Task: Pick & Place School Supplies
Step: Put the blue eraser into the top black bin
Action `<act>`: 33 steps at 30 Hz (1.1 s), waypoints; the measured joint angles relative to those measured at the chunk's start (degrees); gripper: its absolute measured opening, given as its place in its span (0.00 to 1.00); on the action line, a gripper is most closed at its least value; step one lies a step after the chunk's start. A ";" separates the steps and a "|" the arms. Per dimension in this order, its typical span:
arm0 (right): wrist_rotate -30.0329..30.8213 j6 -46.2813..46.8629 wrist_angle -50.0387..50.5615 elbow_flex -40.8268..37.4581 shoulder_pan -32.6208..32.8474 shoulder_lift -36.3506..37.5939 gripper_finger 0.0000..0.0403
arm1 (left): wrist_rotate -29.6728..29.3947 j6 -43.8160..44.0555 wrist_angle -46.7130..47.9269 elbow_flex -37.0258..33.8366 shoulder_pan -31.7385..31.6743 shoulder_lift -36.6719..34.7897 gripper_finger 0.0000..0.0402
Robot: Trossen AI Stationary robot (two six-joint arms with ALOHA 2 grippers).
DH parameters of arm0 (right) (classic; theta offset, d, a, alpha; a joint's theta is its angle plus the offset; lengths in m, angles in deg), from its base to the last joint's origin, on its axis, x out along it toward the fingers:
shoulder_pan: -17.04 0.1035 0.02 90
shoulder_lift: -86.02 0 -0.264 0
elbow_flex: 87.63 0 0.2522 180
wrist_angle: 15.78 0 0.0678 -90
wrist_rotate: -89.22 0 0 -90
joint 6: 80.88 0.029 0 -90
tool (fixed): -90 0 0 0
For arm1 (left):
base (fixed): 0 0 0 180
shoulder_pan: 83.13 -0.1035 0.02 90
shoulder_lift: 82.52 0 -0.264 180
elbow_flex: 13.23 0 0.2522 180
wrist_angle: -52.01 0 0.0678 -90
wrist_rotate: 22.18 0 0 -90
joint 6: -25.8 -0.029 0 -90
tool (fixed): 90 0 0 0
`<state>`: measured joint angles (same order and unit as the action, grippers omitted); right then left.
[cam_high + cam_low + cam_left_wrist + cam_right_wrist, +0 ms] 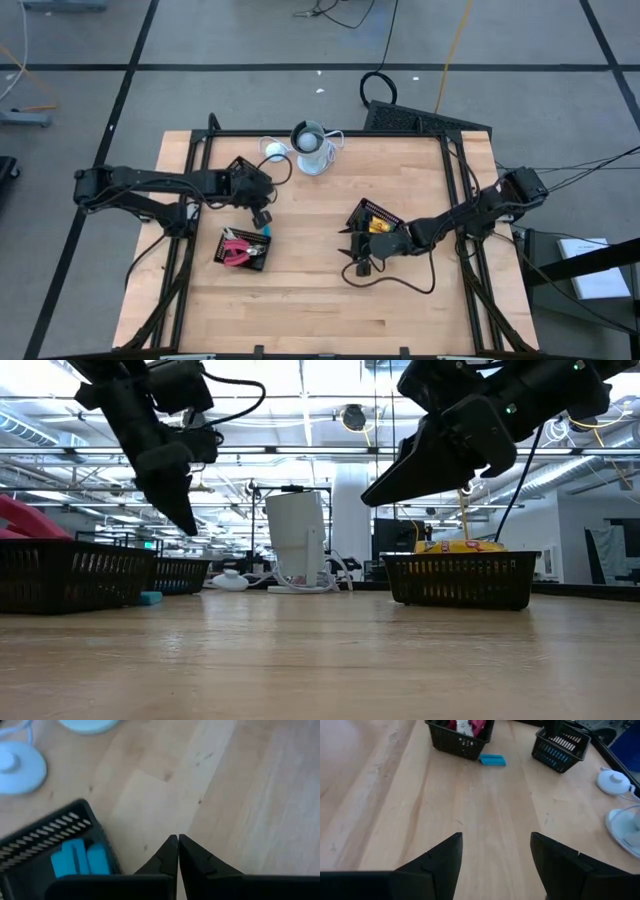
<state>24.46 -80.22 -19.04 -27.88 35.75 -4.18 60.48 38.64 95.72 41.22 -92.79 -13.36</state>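
Blue eraser-like block (492,760), the only supply loose on the wood, lies just beside the basket of red-handled pliers (238,250), at about one o'clock off that basket's corner in the high view, where it shows as a small blue speck (266,229). In the right wrist view its long axis runs parallel to the near wall of the pliers basket (460,742).

The left gripper (262,216) hangs above the table almost directly over that block, a touch toward twelve o'clock from it, its fingers pressed together with nothing between them. More blue blocks (80,859) already sit in the basket (45,832) next to it.

The right gripper (360,262) hangs at about seven o'clock from the basket holding yellow pieces (378,224), fingers spread wide and empty, pointing toward nine o'clock across the bare table (310,300). From it the block lies well apart, at roughly ten o'clock.

So the left arm is clearly the nearer one. My judgement is that the coming move belongs to it: open the fingers, drop a short way toward six o'clock, and close across the block's short side. The pliers basket wall stands close enough to catch a finger.
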 joint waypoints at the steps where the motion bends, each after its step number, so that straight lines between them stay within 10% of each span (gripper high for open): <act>1: -0.02 0.13 0.05 -0.01 0.14 0.00 0.56 | -0.35 1.18 0.38 0.00 0.53 0.32 0.05; 33: -0.03 5.73 3.59 -0.03 3.54 0.00 0.56 | 4.22 25.17 3.35 -0.02 19.59 10.36 0.06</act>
<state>24.43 -74.49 -15.45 -27.91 39.29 -4.18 64.70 63.81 99.08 41.19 -73.20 -3.00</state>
